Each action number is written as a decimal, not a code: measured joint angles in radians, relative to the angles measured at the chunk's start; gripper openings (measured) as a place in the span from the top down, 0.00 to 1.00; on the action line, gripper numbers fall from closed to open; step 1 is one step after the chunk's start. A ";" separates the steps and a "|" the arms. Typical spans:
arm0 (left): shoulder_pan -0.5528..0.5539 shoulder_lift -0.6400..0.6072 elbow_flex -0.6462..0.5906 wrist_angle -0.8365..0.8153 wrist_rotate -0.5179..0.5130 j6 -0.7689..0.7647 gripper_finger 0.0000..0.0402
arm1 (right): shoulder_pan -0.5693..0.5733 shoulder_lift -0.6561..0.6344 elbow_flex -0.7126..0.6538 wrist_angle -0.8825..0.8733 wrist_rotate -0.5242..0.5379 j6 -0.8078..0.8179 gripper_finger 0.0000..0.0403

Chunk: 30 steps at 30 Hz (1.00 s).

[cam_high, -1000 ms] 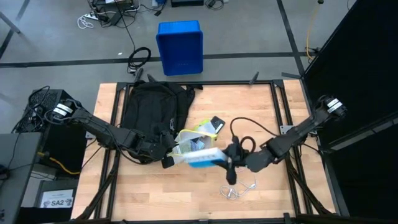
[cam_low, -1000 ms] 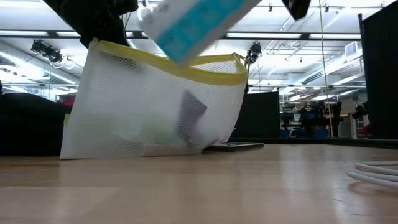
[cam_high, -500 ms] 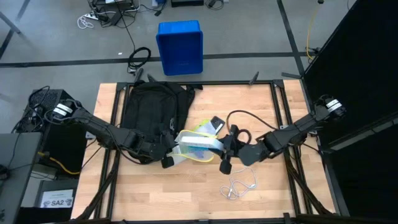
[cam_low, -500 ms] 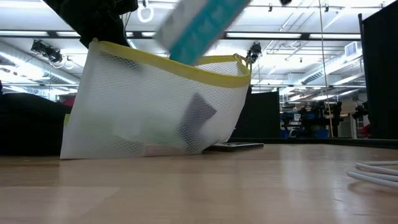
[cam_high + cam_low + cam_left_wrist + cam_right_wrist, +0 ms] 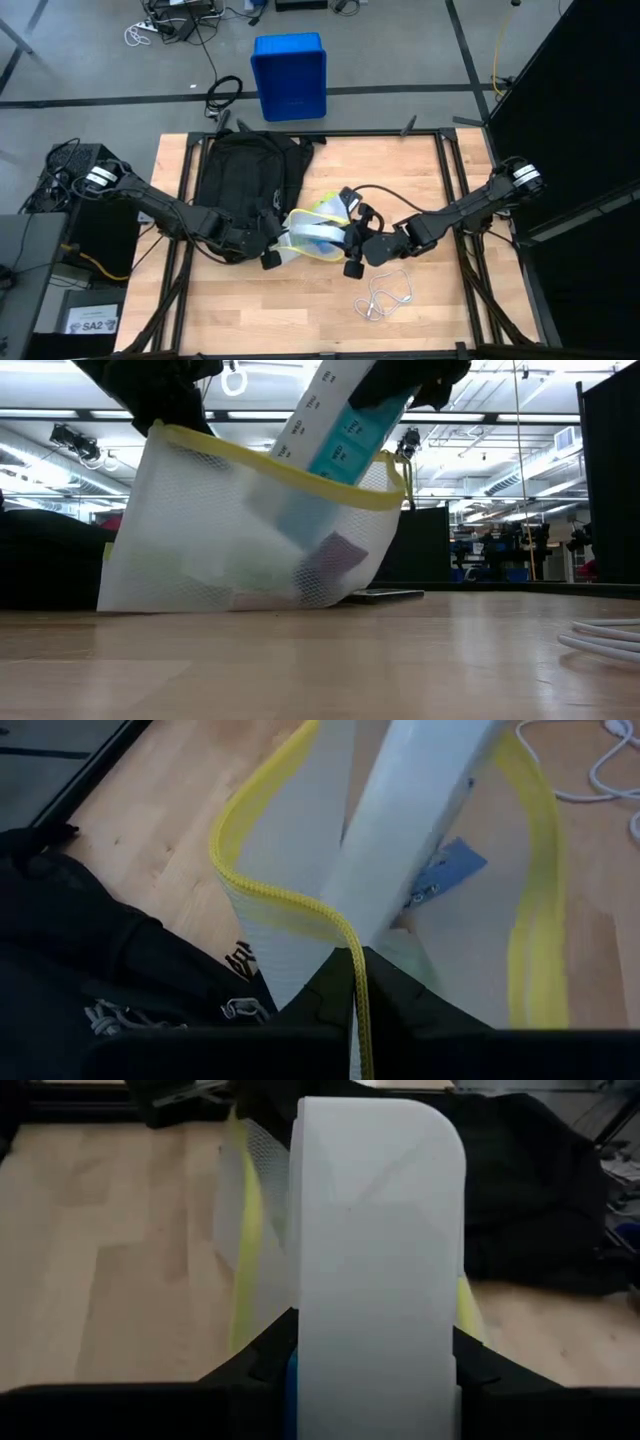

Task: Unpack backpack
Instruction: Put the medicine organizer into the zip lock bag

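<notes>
Backpack [image 5: 245, 172] black fabric, yellow-rimmed white mesh pouch [image 5: 250, 525], flat white-teal box [image 5: 335, 430]

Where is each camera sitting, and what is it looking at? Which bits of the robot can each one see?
High view: above the table, looking straight down; shows both arms, the backpack and the mesh bag.
Low view: at table-top height, looking level across; shows the mesh bag and the white-and-teal box tilted into it.
Left wrist view: on the left arm; its left gripper pinches the bag's yellow rim.
Right wrist view: on the right arm; its right gripper holds the box.
Shared: all four show the mesh bag and box.
</notes>
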 joint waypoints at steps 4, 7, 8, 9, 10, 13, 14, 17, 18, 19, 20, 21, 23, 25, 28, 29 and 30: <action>0.000 0.000 0.000 0.020 -0.020 0.022 1.00 | 0.001 0.000 0.017 0.037 -0.009 -0.006 0.72; 0.000 0.000 0.000 0.045 -0.030 0.031 1.00 | 0.000 0.000 0.017 0.069 -0.031 -0.027 0.72; 0.000 0.000 0.000 0.053 -0.033 0.042 1.00 | -0.004 0.000 0.017 0.071 -0.042 -0.029 0.72; 0.000 0.000 0.000 0.066 -0.033 0.045 1.00 | -0.008 0.000 0.017 0.072 -0.055 -0.029 0.72; 0.000 0.000 0.000 0.072 -0.034 0.047 1.00 | -0.011 0.000 0.017 0.071 -0.069 -0.029 0.72; 0.000 0.000 0.000 0.090 -0.037 0.051 1.00 | -0.021 0.000 0.017 0.070 -0.111 -0.029 0.72; 0.000 0.000 0.000 0.092 -0.037 0.056 1.00 | -0.025 0.000 0.017 0.071 -0.123 -0.035 0.72; 0.000 -0.001 0.000 0.117 -0.039 0.074 1.00 | -0.029 0.001 0.017 0.094 -0.143 -0.080 0.72; 0.000 -0.001 0.000 0.122 -0.042 0.076 1.00 | -0.030 0.001 0.017 0.114 -0.146 -0.098 0.72; 0.000 -0.001 0.000 0.128 -0.044 0.077 1.00 | -0.032 0.001 0.017 0.137 -0.156 -0.114 0.72; 0.000 -0.001 0.000 0.132 -0.044 0.078 1.00 | -0.037 0.001 0.017 0.157 -0.169 -0.128 0.72; 0.000 -0.001 0.000 0.134 -0.045 0.082 1.00 | -0.043 0.001 0.017 0.175 -0.186 -0.141 0.72; 0.000 -0.001 0.000 0.134 -0.046 0.089 1.00 | -0.057 0.006 0.017 0.212 -0.213 -0.152 0.72; 0.000 -0.001 0.000 0.134 -0.049 0.090 1.00 | -0.072 0.031 0.018 0.235 -0.229 -0.159 0.72; 0.000 -0.001 -0.001 0.136 -0.047 0.090 1.00 | -0.103 0.095 0.018 0.262 -0.286 -0.162 0.72; 0.000 -0.001 -0.001 0.140 -0.046 0.090 1.00 | -0.114 0.120 0.018 0.259 -0.290 -0.161 0.72; 0.000 -0.001 -0.001 0.141 -0.046 0.090 1.00 | -0.123 0.142 0.018 0.259 -0.290 -0.159 0.72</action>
